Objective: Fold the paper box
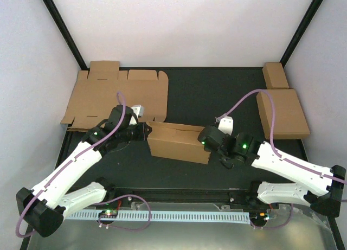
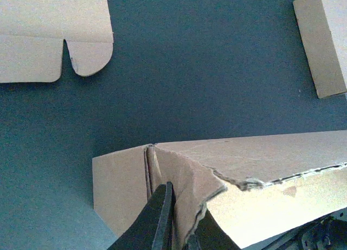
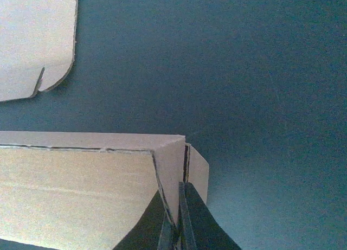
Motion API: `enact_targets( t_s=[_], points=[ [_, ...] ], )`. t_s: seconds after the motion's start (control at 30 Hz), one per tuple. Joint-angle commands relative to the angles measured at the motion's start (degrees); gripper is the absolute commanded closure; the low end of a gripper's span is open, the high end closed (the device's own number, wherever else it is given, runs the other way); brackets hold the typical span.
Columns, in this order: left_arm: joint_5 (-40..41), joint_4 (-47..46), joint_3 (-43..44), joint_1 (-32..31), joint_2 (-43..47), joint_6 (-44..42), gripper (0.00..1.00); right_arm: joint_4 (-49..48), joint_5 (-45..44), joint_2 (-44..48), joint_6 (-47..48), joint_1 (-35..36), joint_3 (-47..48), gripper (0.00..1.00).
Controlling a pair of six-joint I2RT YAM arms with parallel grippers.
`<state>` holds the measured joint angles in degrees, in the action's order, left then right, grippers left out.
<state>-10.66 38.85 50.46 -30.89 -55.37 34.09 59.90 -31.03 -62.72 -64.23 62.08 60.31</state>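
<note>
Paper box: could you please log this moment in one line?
paper box: partly folded | left gripper: shut on left end | right gripper: shut on right end

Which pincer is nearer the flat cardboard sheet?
Left. The left pincer grips the half-folded box just in front of the flat sheet; the right pincer grips its opposite end, farther off.

Robot lab test cell, white panel walls [image 1: 179, 22], black frame posts [image 1: 61, 27], dark tabletop [image 1: 217, 93]
</note>
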Motion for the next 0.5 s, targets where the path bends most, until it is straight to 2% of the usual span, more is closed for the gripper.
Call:
enact_targets(
  t_s=[0.0,0.47],
  points=[
    [0.46,1.89,-0.29,-0.11,0.16,-0.07,0.94,3.0,1.49,0.19,-2.9,0.67,-4.32,0.98],
    [2.69,1.12,-2.2,-1.56,0.44,0.28,0.95,0.4,0.3,1.28,-7.06,4.62,-9.64,0.98]
  ],
)
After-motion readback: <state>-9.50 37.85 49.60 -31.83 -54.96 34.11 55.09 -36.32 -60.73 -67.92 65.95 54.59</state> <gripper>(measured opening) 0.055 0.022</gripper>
